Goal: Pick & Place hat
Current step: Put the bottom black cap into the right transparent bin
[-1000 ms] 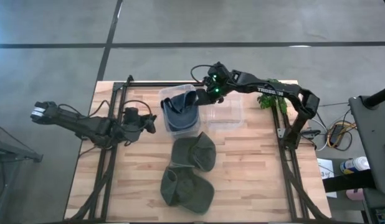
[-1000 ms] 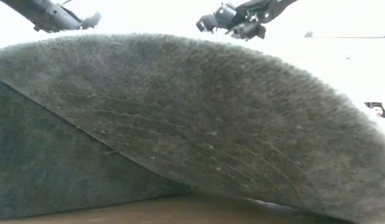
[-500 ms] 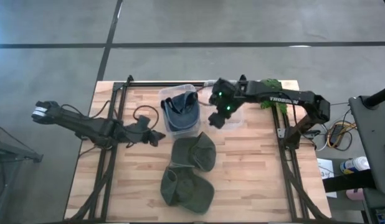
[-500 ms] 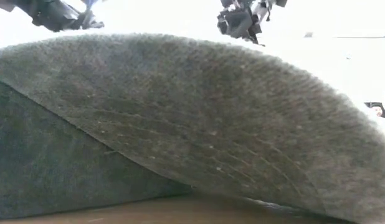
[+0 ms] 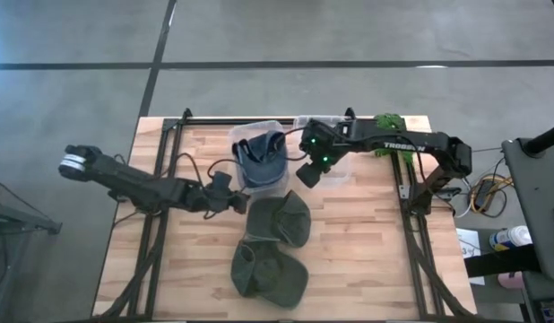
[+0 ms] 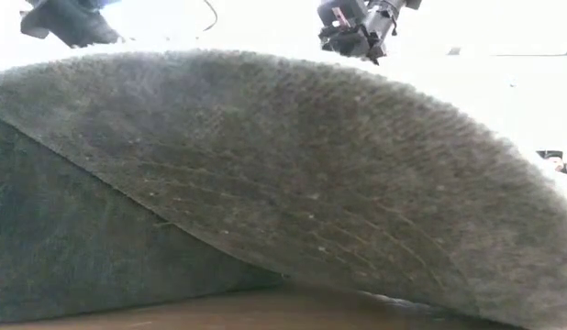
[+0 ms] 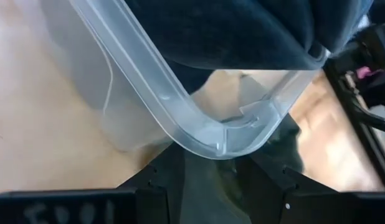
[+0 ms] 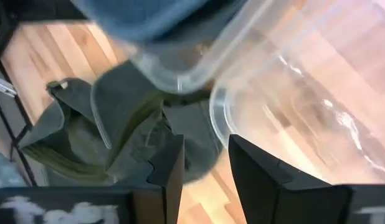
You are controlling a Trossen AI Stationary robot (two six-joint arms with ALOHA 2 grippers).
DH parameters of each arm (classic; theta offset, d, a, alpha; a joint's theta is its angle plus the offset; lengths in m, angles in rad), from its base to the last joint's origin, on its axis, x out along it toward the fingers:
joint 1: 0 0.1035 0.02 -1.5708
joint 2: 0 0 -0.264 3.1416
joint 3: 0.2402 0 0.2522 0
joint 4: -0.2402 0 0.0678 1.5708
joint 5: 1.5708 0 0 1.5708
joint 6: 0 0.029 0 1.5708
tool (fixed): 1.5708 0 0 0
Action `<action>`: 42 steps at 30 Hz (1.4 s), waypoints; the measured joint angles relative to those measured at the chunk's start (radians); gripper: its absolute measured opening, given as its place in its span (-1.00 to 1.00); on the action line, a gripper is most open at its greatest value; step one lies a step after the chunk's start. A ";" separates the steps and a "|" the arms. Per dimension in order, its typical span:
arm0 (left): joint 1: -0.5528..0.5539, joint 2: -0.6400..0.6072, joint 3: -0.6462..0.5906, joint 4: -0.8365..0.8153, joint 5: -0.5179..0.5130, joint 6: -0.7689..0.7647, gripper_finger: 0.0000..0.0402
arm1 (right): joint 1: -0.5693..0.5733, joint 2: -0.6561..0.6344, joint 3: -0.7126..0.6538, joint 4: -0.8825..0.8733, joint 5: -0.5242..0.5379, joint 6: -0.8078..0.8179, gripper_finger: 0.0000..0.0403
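Note:
A dark blue hat (image 5: 262, 160) lies in a clear plastic bin (image 5: 239, 136) at the table's far middle. An olive hat (image 5: 279, 218) lies on the table just in front of the bin, and a second olive hat (image 5: 268, 274) lies nearer still. My left gripper (image 5: 234, 202) is open and empty by the bin's near left corner (image 7: 230, 134), with the first olive hat (image 7: 211, 183) showing between its fingers. My right gripper (image 5: 306, 175) is open and empty over the bin's right side, above the first olive hat (image 8: 118, 137).
A second clear bin (image 5: 329, 163) stands to the right of the first. A green plant (image 5: 389, 135) stands at the far right corner. The near olive hat (image 6: 265, 183) fills the low view. Bare wood shows at the table's near left and near right.
My left gripper has gone toward the table's right edge, from the left side up to the bin's near left corner and the olive hat. My right gripper has come from over the bin's far rim toward the near edge, beside the bin's right side.

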 joint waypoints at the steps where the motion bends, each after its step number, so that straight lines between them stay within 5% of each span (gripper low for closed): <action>1: 0.013 0.001 0.000 -0.001 -0.002 0.015 -0.34 | 0.006 -0.001 0.000 -0.017 0.004 0.000 -0.40; 8: 0.121 -0.021 0.000 0.001 0.010 0.134 -0.34 | 0.090 -0.006 0.000 -0.083 0.046 0.009 -0.39; 12: 0.137 -0.053 0.000 0.008 0.161 0.248 -0.34 | 0.137 -0.017 -0.001 -0.084 0.065 0.035 -0.39; 18: 0.067 -0.096 0.000 0.005 0.430 0.452 -0.34 | 0.214 -0.034 -0.005 -0.102 0.114 0.020 -0.39; 26: -0.051 -0.097 0.000 -0.002 0.517 0.584 -0.34 | 0.387 -0.034 -0.107 -0.101 0.097 0.104 -0.39; 30: -0.091 -0.086 -0.011 -0.003 0.561 0.586 -0.34 | 0.491 -0.034 -0.227 0.042 0.057 0.228 -0.39; 35: -0.152 -0.043 -0.021 -0.002 0.657 0.550 -0.34 | 0.597 -0.034 -0.387 0.419 0.050 0.399 -0.39; 42: -0.244 0.072 -0.021 0.109 0.740 0.420 -0.34 | 0.632 -0.029 -0.554 0.690 0.157 0.502 -0.39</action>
